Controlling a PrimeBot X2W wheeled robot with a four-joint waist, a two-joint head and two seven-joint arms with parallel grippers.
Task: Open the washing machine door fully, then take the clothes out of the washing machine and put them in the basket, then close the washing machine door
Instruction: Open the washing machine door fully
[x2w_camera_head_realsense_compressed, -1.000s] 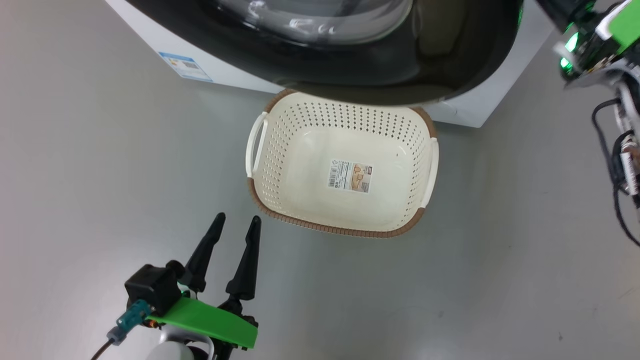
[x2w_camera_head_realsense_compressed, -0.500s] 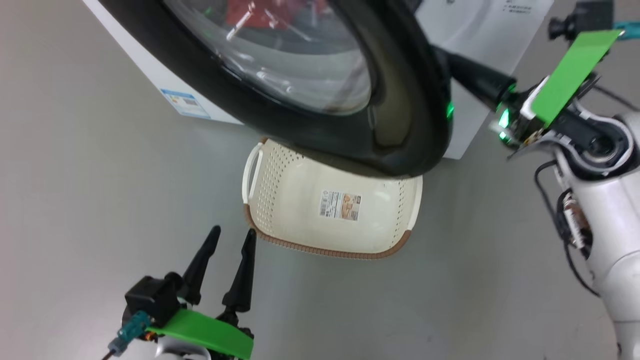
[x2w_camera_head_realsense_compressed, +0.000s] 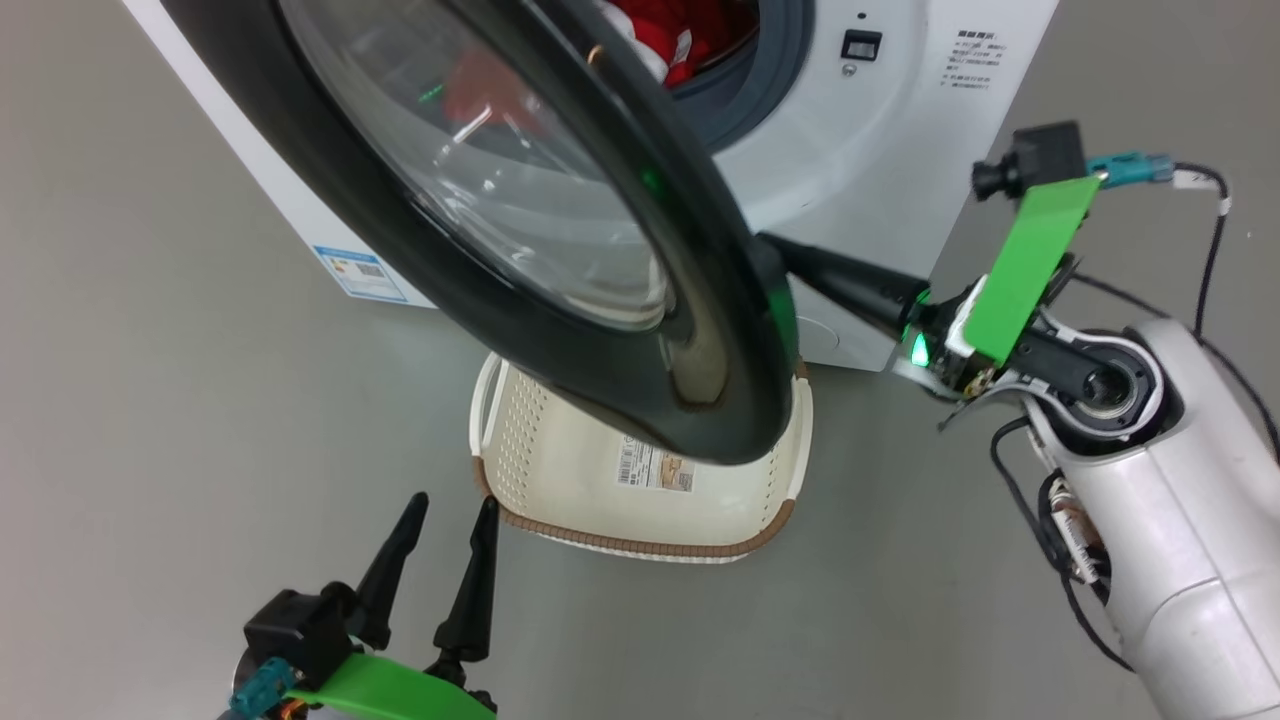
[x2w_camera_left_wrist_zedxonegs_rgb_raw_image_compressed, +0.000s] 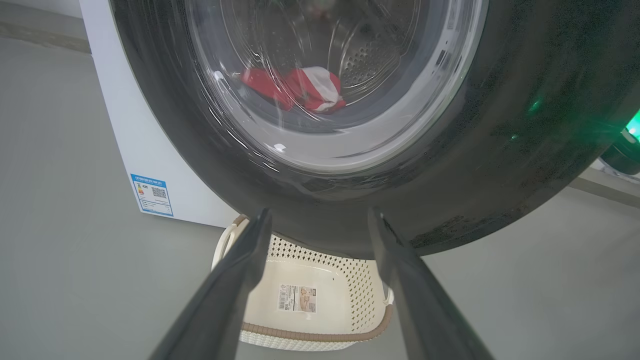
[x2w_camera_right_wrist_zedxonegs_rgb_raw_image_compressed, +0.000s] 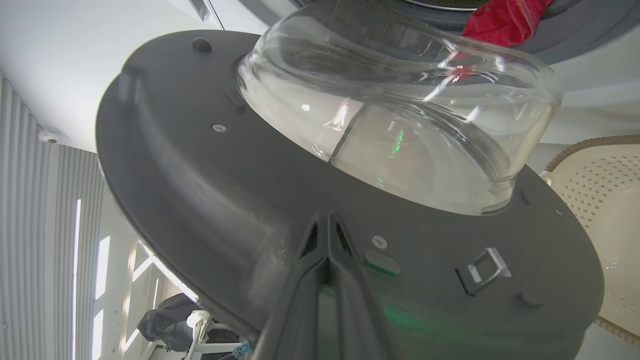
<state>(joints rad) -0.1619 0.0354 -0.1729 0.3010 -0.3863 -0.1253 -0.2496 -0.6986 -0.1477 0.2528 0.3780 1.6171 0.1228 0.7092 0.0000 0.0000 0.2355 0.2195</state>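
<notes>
Left gripper (x2w_camera_head_realsense_compressed: 453, 500): jaws wide, nothing between them, well above the floor (x2w_camera_head_realsense_compressed: 150, 450).
Sticker (x2w_camera_head_realsense_compressed: 360, 272): on the washer's (x2w_camera_head_realsense_compressed: 900, 150) lower front, ahead and left of that gripper.
Basket (x2w_camera_head_realsense_compressed: 640, 545): on the floor just ahead and right of the left gripper; far half hidden under the door.
Door (x2w_camera_head_realsense_compressed: 560, 365): part open, between both grippers, overhanging the basket.
Clothes (x2w_camera_head_realsense_compressed: 665, 35): red and white, in the drum beyond the door.
Right gripper (x2w_camera_right_wrist_zedxonegs_rgb_raw_image_compressed: 327, 220): fingers pressed together, holding nothing, tips at the door's inner face below the glass (x2w_camera_right_wrist_zedxonegs_rgb_raw_image_compressed: 400, 140); latch hook (x2w_camera_right_wrist_zedxonegs_rgb_raw_image_compressed: 487, 270) to their right.
</notes>
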